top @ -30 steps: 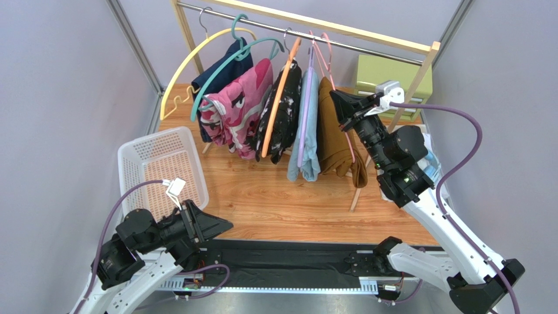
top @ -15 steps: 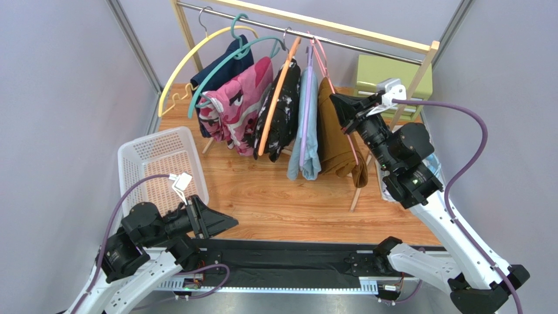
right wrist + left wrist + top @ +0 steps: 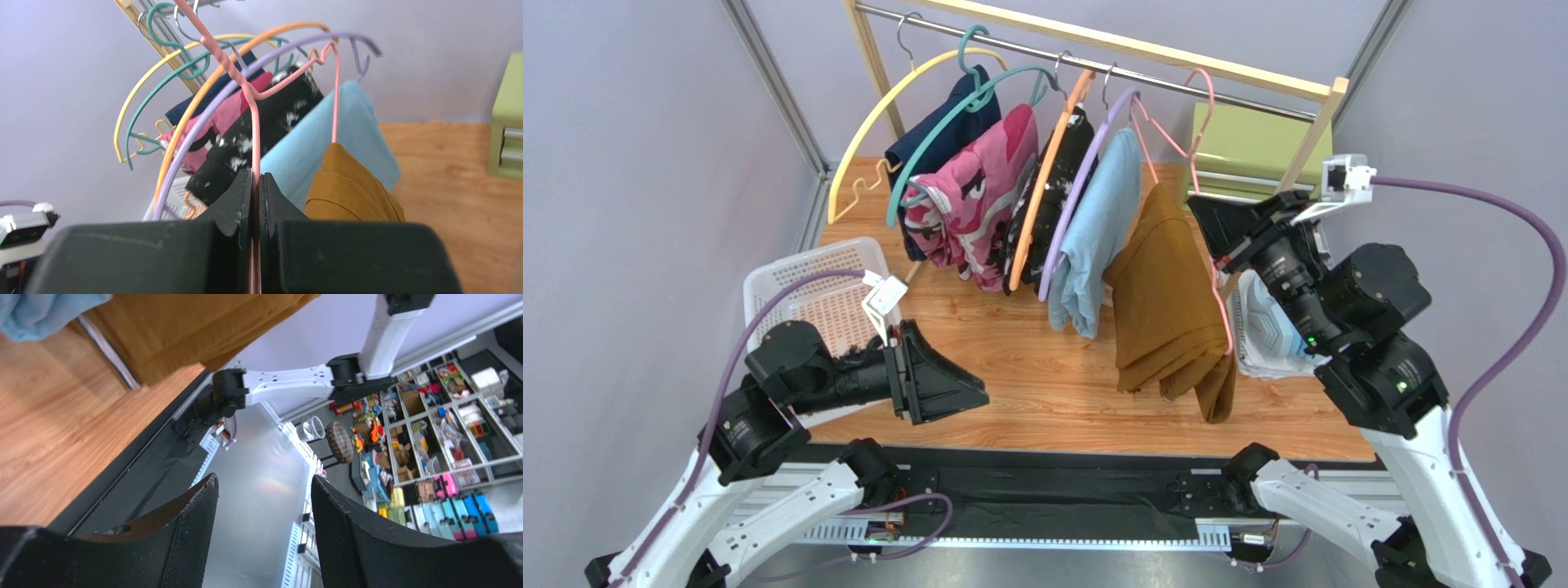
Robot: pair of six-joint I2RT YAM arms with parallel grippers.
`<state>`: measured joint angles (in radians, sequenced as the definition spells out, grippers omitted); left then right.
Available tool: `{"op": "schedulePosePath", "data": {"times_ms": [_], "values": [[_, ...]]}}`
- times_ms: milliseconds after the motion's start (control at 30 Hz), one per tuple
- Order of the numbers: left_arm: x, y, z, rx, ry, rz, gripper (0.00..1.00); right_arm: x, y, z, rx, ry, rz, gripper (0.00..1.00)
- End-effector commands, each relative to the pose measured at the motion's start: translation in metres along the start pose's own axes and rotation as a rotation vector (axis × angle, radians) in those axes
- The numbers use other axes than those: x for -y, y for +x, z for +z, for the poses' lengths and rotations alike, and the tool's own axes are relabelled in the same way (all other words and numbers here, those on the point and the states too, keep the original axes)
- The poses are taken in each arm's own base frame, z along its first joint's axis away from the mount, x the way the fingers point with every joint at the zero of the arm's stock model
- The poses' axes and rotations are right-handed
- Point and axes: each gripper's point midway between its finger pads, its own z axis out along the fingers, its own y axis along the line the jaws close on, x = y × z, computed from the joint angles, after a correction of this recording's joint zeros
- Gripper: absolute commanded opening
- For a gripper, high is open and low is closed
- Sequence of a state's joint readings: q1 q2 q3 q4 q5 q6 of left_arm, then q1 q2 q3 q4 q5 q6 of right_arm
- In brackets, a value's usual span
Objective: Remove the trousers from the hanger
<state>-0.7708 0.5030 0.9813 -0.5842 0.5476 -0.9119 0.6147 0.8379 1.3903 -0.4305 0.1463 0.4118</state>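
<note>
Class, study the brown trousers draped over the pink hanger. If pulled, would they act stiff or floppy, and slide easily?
Probably floppy: the trousers hang in soft folds below the hanger. They likely slide off easily, since the wire looks thin and smooth. The hanger may swing, pinched by the right gripper.

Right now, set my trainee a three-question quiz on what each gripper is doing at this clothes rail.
1. True or false: the left gripper is holding the trousers.
2. Pick one: the right gripper is shut on A) the pink hanger, B) nothing, C) the trousers.
3. Fill the gap: the garment hanging right beside the trousers is coloured ____.

Key: 1 false, since it is open and empty, away from the rail. 2 A. 3 light blue.
</note>
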Motion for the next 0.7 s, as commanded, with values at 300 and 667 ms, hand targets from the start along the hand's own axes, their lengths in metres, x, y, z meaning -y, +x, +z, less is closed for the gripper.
{"op": "schedulePosePath", "data": {"times_ms": [300, 667], "values": [[0.106, -0.016, 0.069, -0.139, 0.170, 0.439, 0.58, 0.006, 0.002, -0.070, -0.066, 0.073, 0.273, 0.00], [0.110, 0.004, 0.143, 0.024, -0.130, 0.991, 0.65, 0.006, 0.013, -0.100, -0.127, 0.102, 0.431, 0.00]]}}
